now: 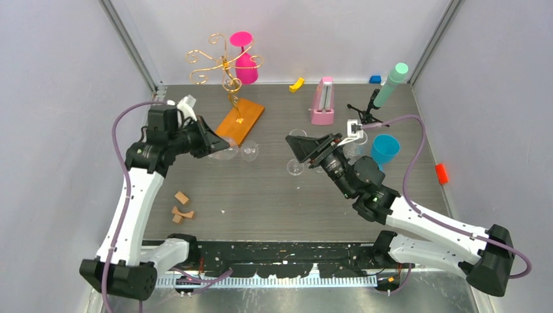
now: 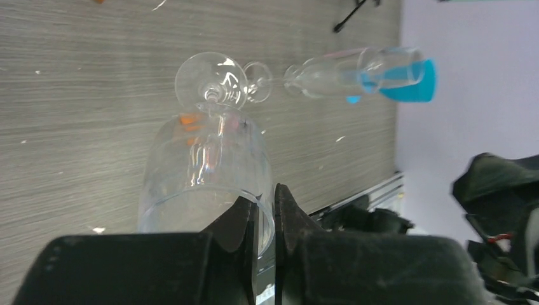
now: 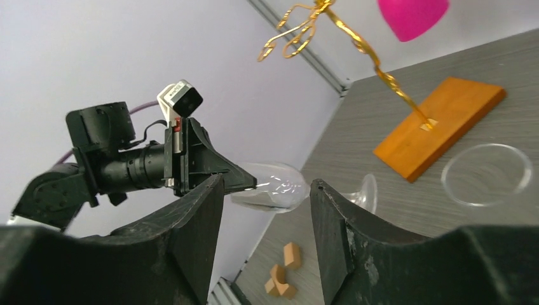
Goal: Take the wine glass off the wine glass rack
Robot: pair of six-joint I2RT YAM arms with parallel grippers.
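Jaws: left gripper (image 2: pixel 266 204) clamped on the rim of the wine glass (image 2: pixel 203 165), one finger inside the bowl and one outside; right gripper (image 3: pixel 264 210) spread apart, nothing between its fingers. Wine glass: clear, off the rack (image 1: pixel 225 64), lying sideways with its foot pointing away from the left gripper, well above the table (image 1: pixel 261 202) just beside the near corner of the orange base (image 1: pixel 241 120). Rack: gold wire, upright on the base at the back left of the table. Pink glass (image 1: pixel 244 59): hanging upside down from a rear arm of the rack. Second clear glass (image 2: pixel 330 70): upright, close to the right gripper, to the left of the blue cup (image 1: pixel 385 149). Pink box (image 1: pixel 323 101): back centre, well apart from the rack. Wooden blocks (image 1: pixel 181 205): small cluster at the near left, beside the left arm. Red block (image 1: pixel 442 173): at the right edge.
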